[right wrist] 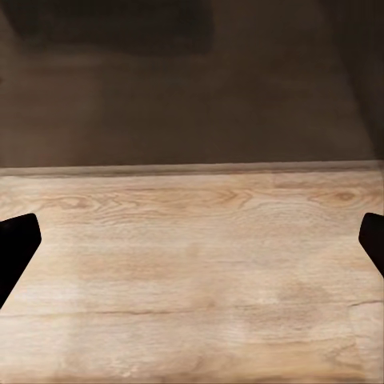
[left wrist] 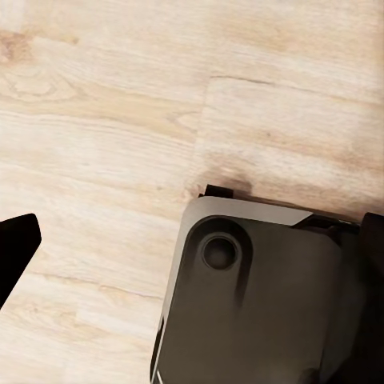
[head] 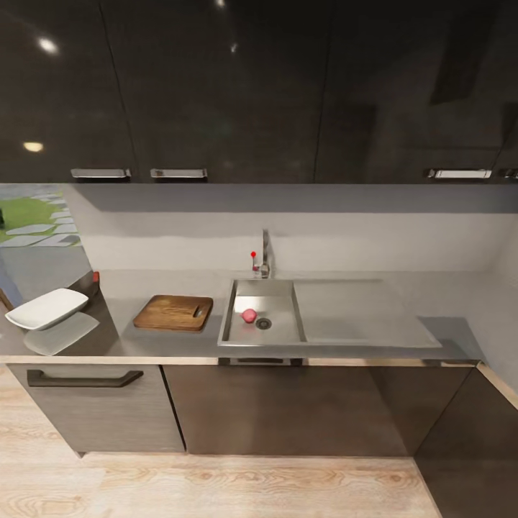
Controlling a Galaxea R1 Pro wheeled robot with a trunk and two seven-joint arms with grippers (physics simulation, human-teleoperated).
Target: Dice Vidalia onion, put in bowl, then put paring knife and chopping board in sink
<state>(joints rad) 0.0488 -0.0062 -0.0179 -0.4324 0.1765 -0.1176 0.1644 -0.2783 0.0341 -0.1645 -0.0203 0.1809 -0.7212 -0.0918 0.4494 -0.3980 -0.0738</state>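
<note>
The sink [head: 277, 336] is set into the grey countertop [head: 129, 288], and a small pinkish-red Vidalia onion [head: 248, 315] lies in its basin beside the drain. Left of the sink lies the brown chopping board [head: 173, 312]. The white squarish bowl [head: 47, 308] sits at the counter's far left. A tiny red speck [head: 96, 276] shows behind the bowl; it is too small to tell whether this is the paring knife. My left gripper [left wrist: 192, 248] hangs open over the wood floor and my own base. My right gripper [right wrist: 192, 248] is open too, low above the floor, facing a dark cabinet front.
A chrome faucet [head: 265, 255] with a red knob stands behind the basin, and a flat drainboard [head: 360, 313] extends to its right. Dark upper cabinets [head: 237, 86] hang above the counter. A drawer handle [head: 84, 378] sticks out at lower left. A cabinet run [head: 475, 439] closes the right corner.
</note>
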